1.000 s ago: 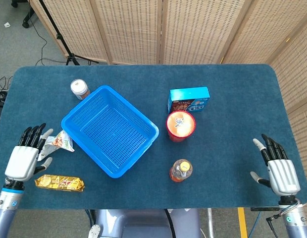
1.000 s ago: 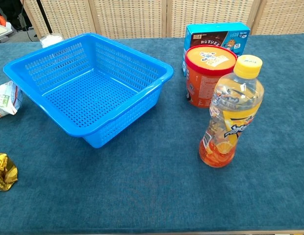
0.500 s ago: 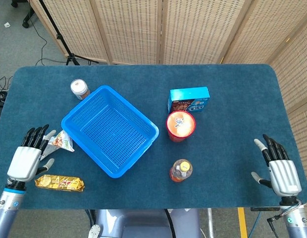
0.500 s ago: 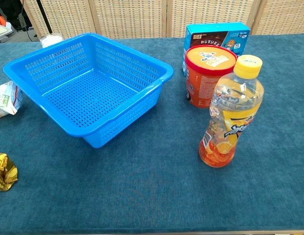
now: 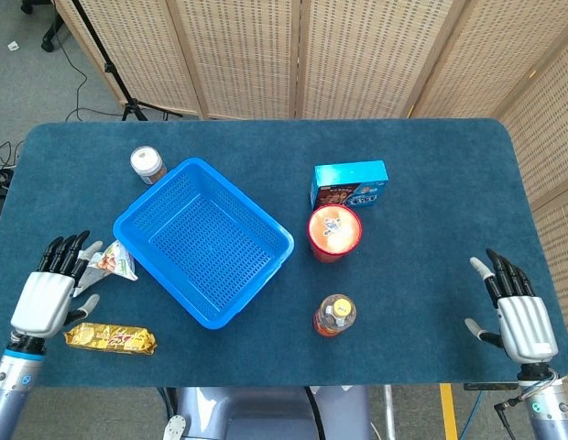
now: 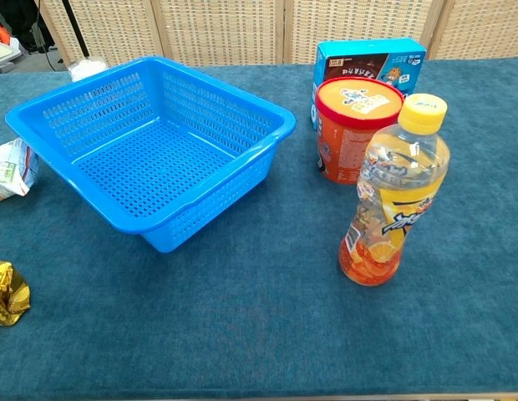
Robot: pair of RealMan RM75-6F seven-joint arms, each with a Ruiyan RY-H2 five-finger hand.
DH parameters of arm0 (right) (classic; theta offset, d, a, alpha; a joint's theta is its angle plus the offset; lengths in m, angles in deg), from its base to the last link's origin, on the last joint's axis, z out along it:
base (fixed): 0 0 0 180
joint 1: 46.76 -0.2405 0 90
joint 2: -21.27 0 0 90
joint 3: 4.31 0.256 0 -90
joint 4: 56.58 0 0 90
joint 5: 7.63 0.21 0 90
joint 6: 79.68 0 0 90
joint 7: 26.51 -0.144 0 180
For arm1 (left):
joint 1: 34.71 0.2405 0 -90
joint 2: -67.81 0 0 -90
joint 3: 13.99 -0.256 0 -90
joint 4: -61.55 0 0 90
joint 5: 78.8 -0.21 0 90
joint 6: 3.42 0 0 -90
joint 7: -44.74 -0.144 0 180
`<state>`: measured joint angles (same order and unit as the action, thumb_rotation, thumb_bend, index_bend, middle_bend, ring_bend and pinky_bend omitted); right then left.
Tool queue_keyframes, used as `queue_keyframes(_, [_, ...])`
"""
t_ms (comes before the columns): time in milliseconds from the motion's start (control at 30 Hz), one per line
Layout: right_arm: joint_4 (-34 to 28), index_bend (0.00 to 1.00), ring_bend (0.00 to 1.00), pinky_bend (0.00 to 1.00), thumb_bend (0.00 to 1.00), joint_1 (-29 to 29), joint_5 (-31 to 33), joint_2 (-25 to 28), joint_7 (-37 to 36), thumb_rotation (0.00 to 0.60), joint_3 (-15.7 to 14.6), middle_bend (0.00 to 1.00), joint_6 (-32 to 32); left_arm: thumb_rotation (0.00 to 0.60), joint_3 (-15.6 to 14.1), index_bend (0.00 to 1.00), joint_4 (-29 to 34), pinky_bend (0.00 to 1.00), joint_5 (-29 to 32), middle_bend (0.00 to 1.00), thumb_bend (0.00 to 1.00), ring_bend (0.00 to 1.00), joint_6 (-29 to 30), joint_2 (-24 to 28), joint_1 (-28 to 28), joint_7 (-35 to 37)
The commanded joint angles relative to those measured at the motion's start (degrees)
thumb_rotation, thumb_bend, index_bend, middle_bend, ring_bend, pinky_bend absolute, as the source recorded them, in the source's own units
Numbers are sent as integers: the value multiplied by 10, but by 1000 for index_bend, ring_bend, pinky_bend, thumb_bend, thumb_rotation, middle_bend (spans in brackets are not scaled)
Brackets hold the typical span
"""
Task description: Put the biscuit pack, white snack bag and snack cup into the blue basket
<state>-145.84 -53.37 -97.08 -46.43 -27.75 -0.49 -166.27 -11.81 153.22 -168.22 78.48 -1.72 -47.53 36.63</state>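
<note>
The blue basket [image 5: 203, 240] [image 6: 150, 154] stands empty left of centre. A white snack bag [image 5: 113, 264] [image 6: 10, 171] lies just off its left side. The gold biscuit pack [image 5: 110, 339] [image 6: 7, 292] lies near the front left edge. The red snack cup [image 5: 334, 233] [image 6: 355, 127] stands upright right of the basket. My left hand [image 5: 46, 295] hovers open beside the snack bag, fingers spread, holding nothing. Far off at the front right, my right hand [image 5: 518, 312] is open too. Neither hand shows in the chest view.
A light blue box [image 5: 349, 183] [image 6: 370, 63] lies behind the cup. An orange drink bottle [image 5: 334, 315] [image 6: 394, 192] stands in front of the cup. A small brown jar [image 5: 148, 165] stands behind the basket's far left corner.
My left hand has barely moved and is still beside the snack bag. The right hand has barely moved. No object has moved.
</note>
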Motion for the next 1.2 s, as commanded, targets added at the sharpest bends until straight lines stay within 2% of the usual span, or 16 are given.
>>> queue_keyframes(33, [1,105,0,103,181,0,2,1,-2,600,1,0,0,600,-6,0,10,47,-4,0,250,0,-13,17,-5,-3])
queue_keyframes(233, [0,105,0,103,182,1,-2,1,-4,600,3,0,-6,600,-19,0,65,47,-6,0,246,0,-58,93,-19,-7])
queue_keyframes(367, [2,105,0,104,182,2,-8,-2,-5,600,4,0,-16,600,-41,8,106,47,-1,0,244,0,-119,152,-35,26])
queue_keyframes(533, [4,105,0,103,181,3,-11,-3,-8,600,5,0,-21,600,-62,24,119,47,-14,0,244,0,-155,190,-44,65])
queue_keyframes(933, [4,105,0,103,182,4,-15,-3,-12,600,5,0,-25,600,-101,46,103,52,-33,0,247,0,-194,198,-39,82])
queue_keyframes(1200, [0,105,0,103,182,5,-17,-1,-17,600,5,0,-28,600,-108,95,88,61,-12,0,251,0,-216,171,-35,63])
